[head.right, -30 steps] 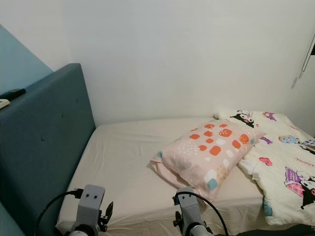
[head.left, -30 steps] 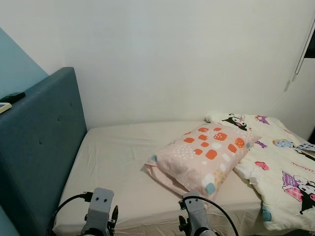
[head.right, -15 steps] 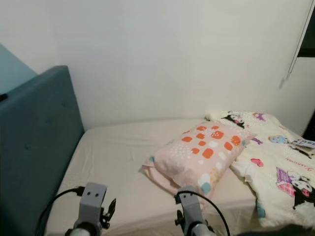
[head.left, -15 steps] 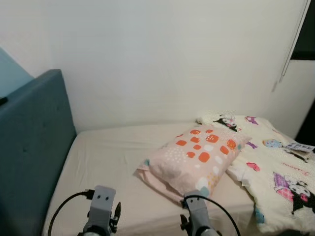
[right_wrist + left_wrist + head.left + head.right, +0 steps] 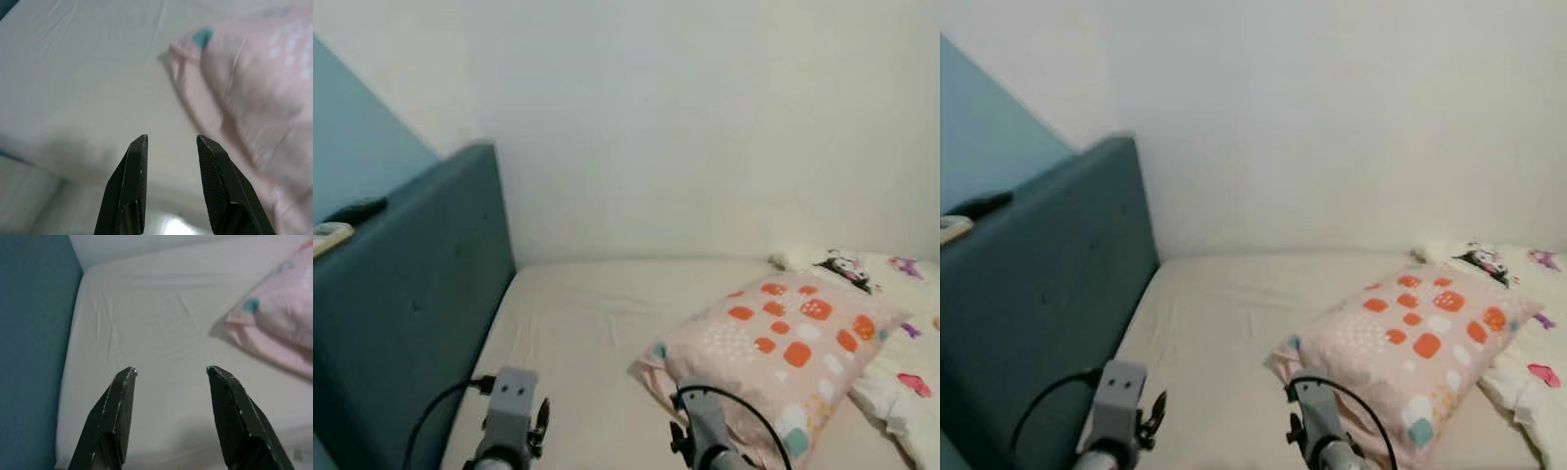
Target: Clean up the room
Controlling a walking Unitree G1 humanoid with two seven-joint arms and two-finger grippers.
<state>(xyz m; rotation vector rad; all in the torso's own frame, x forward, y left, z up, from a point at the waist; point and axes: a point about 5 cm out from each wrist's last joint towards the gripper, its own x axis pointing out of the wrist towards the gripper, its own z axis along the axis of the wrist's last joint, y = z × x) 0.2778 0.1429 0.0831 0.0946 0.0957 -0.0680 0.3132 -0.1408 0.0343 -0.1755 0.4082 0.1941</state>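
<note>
A pink pillow [image 5: 781,343] with orange and white patches lies on the cream bed sheet [image 5: 587,313], right of the middle. A white blanket [image 5: 891,333] with cartoon prints is bunched at the bed's right end. My left gripper [image 5: 170,371] is open over the bare sheet near the bed's front edge. My right gripper [image 5: 170,141] is open too, just short of the pillow's [image 5: 254,93] near corner. Both wrists [image 5: 514,416] sit at the bottom of the head views, in front of the bed. Nothing is held.
A tall dark blue headboard [image 5: 401,313] stands along the left side of the bed. A remote control [image 5: 357,210] and a pale flat object [image 5: 328,235] lie on top of it. A white wall [image 5: 705,127] runs behind the bed.
The camera has swung left: the headboard fills more of the left side and the blanket has slid to the right edge. The picture is blurred. Both grippers keep their place.
</note>
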